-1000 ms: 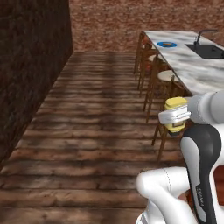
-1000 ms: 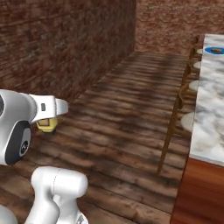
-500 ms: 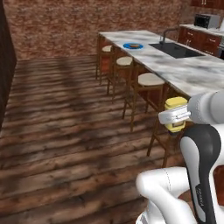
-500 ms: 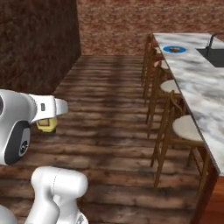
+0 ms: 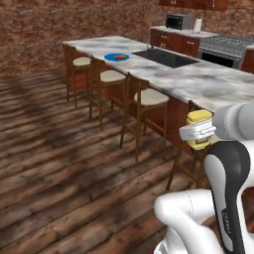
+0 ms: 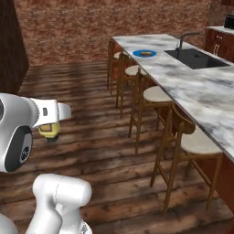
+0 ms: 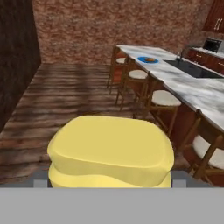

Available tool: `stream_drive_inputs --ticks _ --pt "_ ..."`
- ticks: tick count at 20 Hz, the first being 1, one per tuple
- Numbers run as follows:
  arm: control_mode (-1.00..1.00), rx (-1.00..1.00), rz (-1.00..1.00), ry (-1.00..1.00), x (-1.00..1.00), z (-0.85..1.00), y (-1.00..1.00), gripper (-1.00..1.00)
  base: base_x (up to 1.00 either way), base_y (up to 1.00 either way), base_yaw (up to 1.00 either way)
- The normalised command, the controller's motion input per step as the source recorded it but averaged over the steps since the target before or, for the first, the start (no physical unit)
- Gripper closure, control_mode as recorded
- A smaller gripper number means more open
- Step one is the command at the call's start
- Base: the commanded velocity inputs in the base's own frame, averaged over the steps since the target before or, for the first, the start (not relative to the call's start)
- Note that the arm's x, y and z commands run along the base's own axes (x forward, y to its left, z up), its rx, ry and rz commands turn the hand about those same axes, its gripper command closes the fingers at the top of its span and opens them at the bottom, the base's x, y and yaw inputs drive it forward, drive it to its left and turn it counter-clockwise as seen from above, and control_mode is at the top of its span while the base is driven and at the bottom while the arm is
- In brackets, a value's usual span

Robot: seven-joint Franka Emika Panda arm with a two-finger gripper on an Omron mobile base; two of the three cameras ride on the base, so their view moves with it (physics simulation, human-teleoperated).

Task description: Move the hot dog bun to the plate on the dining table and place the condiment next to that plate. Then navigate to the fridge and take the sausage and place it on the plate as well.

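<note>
My gripper (image 5: 197, 133) is shut on the condiment (image 5: 200, 119), a yellow squeeze bottle carried in the air above the wooden floor; its yellow body (image 7: 109, 148) sits close in the hand view. The bottle (image 6: 49, 131) hangs under the white hand in the right base view. The blue plate (image 5: 117, 57) lies near the far end of the dining table (image 5: 198, 82), with the tan-orange hot dog bun (image 5: 119, 56) on it. Plate (image 6: 144, 53) and bun (image 6: 145, 53) are far ahead of the gripper, also small in the hand view as plate (image 7: 148, 59). The fridge and sausage are out of view.
A row of wooden stools (image 5: 147, 98) lines the near side of the island. A black sink (image 5: 166, 57) with a faucet (image 6: 185, 37) sits past the plate. Back counters carry a microwave (image 5: 177, 21) and a stove (image 5: 225, 47). Open wooden floor (image 5: 59, 149) stretches left.
The whole scene has shifted as the base turned: the island and stools now lie nearer and more central. The gripper keeps the bottle in the same hold.
</note>
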Motion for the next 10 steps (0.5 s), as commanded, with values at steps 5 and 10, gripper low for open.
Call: stream_drive_inputs --ticks 5,10 --pt "1.0 0.0 0.0 0.0 0.0 0.0 0.0 1.0 1.0 1.0 -0.5" --pt "1.0 0.0 0.0 0.0 0.0 0.0 0.0 1.0 0.97 1.0 -0.49"
